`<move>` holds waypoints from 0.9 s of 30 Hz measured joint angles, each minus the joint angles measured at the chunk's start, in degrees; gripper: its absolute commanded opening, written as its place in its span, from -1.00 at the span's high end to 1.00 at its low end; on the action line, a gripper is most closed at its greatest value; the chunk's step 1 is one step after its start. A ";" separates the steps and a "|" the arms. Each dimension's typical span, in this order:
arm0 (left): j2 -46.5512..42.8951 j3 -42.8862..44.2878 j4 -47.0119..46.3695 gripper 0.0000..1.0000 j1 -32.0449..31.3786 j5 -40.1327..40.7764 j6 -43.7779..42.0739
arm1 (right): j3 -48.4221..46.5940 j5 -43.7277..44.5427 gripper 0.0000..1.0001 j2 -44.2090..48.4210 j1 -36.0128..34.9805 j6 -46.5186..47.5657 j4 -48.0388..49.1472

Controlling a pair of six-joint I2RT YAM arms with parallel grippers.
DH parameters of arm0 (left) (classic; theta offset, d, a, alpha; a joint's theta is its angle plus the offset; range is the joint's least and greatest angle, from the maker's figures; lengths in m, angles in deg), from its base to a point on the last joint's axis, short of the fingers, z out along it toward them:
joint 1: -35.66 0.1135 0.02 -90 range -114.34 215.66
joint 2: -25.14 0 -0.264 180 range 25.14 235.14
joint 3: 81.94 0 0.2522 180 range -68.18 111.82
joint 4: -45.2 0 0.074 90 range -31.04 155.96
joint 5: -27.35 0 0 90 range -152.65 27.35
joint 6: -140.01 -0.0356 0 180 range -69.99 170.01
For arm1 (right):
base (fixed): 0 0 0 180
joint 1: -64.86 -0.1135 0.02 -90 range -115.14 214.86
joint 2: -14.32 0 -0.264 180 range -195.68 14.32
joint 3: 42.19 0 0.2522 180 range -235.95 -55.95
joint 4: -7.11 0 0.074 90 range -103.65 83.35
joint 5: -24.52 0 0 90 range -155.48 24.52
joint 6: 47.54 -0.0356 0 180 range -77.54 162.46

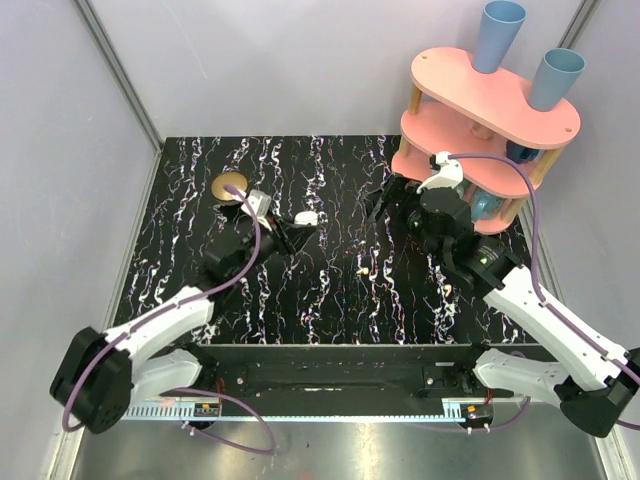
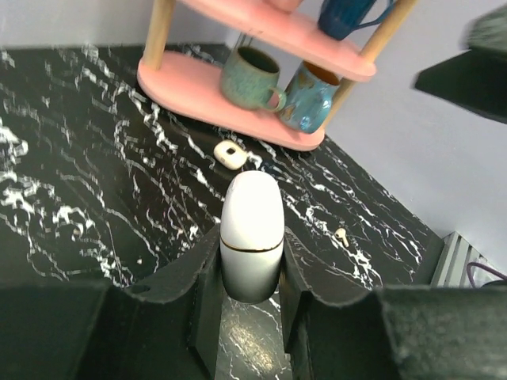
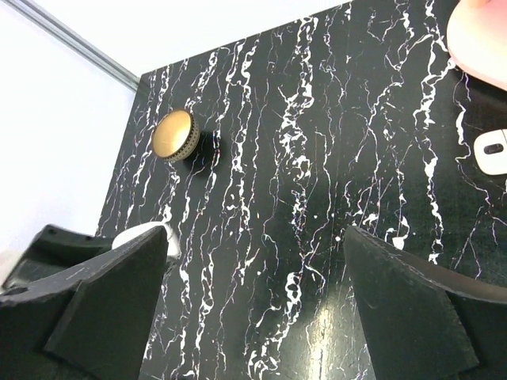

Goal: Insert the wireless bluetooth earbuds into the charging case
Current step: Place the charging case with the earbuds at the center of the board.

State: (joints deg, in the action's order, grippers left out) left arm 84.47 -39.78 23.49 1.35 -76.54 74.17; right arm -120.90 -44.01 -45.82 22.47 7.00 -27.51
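Observation:
My left gripper [image 1: 292,230] is shut on a closed white charging case [image 2: 251,233], held between its fingers just above the tabletop; the case shows in the top view [image 1: 306,218] at centre left. A second, cream case [image 2: 230,154] lies near the pink shelf's base and also shows in the right wrist view [image 3: 493,150]. One tiny cream earbud [image 2: 341,235] lies on the black marbled table [image 1: 340,300], also seen in the top view [image 1: 360,270]. A second earbud is visible on the table. My right gripper [image 3: 255,237] is open and empty, hovering over the table [image 1: 392,205].
A pink three-tier shelf [image 1: 490,100] stands at the back right with blue cups on top and mugs [image 2: 249,77] on its lower tiers. A round gold bowl [image 1: 232,185] sits at the back left, also in the right wrist view [image 3: 174,134].

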 measured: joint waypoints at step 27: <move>38.69 9.46 -6.95 1.00 5.25 -7.78 28.68 | 0.02 3.10 -1.00 1.25 0.02 2.23 -1.55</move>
State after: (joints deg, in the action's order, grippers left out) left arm 123.15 -30.31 16.54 6.60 -84.33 102.85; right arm -120.88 -40.90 -44.58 22.49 9.23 -29.06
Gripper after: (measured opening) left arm 0.329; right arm 0.994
